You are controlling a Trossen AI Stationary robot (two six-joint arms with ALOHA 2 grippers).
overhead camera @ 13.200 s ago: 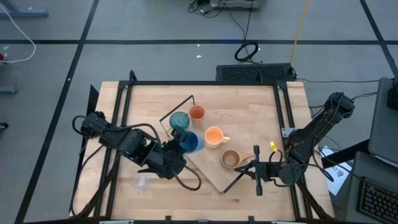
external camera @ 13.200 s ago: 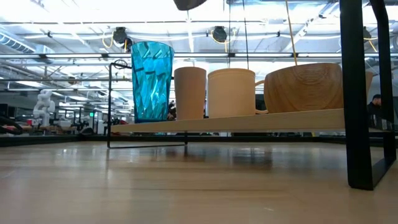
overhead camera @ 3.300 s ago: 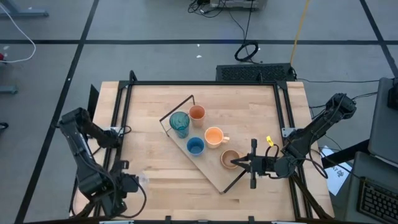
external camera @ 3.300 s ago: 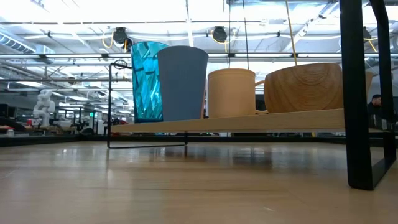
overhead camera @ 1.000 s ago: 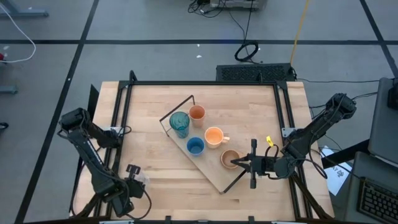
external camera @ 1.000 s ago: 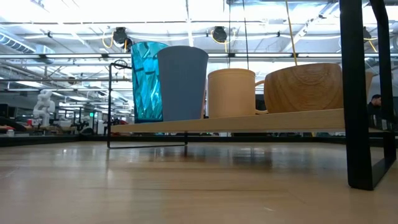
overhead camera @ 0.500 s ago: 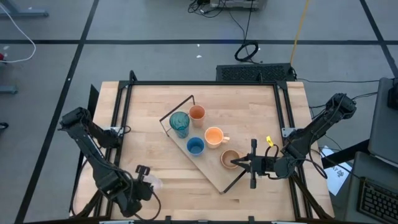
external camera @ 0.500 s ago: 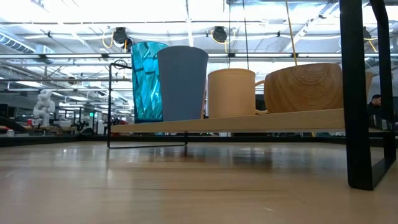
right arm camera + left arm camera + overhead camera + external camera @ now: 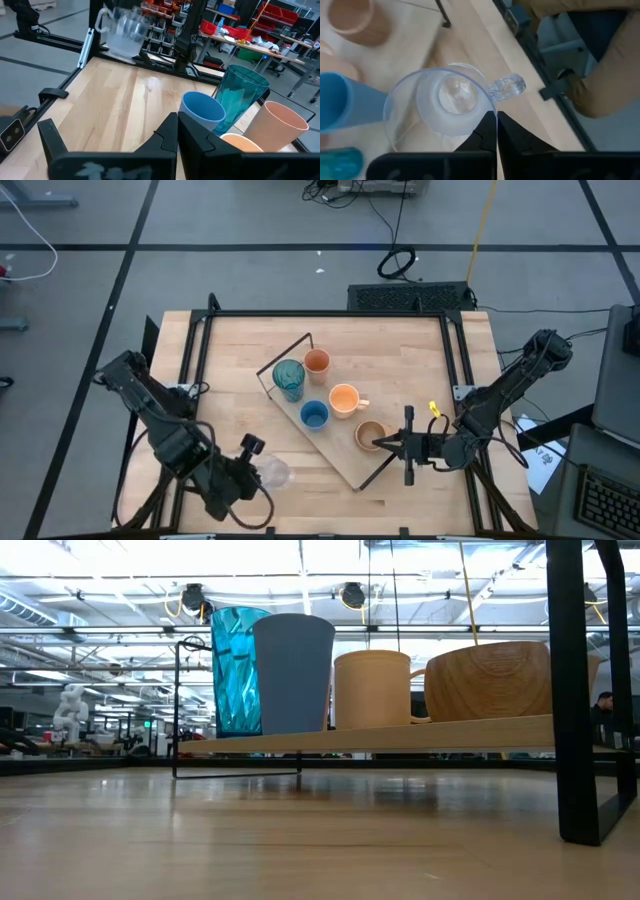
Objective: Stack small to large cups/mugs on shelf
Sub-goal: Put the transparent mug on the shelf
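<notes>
Left gripper [image 9: 496, 131] is pinched on the clear glass [image 9: 272, 473] rim, lower left of frame, right gripper [image 9: 383, 443] closed empty; thin grip, could slip before reaching the shelf [image 9: 335, 458].

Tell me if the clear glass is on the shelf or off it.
Off it. The clear glass is pinched in the left tool, clear of the shelf.

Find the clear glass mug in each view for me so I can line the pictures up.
High: clear glass mug, lower left, at the left gripper.
Low: not in it.
Left wrist: centre, rim pinched.
Right wrist: upper left, lifted off the table.
Shared landmark: blue cup.
</notes>
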